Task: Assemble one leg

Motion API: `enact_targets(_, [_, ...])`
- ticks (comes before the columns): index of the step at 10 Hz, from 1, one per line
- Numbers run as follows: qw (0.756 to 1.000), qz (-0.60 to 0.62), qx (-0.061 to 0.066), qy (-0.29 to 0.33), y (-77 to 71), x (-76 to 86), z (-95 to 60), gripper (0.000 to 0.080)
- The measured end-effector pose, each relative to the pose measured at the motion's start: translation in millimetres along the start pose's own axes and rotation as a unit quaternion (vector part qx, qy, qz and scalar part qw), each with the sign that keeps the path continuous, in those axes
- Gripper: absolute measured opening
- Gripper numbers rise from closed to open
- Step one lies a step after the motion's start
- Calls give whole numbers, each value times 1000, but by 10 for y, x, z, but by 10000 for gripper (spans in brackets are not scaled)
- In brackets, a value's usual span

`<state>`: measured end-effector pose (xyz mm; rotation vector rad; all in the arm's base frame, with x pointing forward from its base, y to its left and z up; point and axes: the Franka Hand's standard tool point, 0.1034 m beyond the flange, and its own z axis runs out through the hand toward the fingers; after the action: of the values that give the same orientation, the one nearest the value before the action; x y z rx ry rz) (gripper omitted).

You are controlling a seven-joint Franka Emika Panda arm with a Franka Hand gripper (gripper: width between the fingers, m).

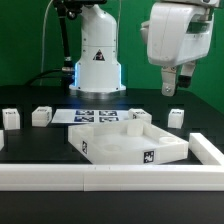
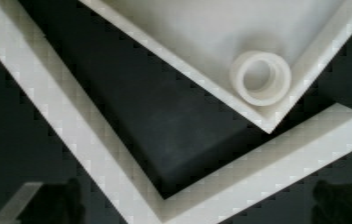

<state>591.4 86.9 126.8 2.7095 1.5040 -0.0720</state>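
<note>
Your gripper (image 1: pixel 171 88) hovers with fingers spread wide, holding nothing. The nearest leg (image 1: pixel 176 117) lies flat off to the side of the fingers, untouched. This looks like the approach: next, move over the leg, descend and close on it.

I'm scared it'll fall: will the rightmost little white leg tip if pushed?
Probably not: the leg looks squat and boxy, so it would likely slide rather than tip. It looks like stiff plastic, unlikely to bend. Being small, it's probably light.
</note>
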Motion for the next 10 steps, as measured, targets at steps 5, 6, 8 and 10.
enact_targets(5, [1000, -8, -4, -4, -1, 6, -1, 650])
enact_targets(6, [1000, -8, -4, -4, -1, 6, -1, 650])
enact_targets(8, [1000, -8, -4, -4, -1, 6, -1, 650])
enact_targets(10, [1000, -8, -4, -4, -2, 5, 1, 650])
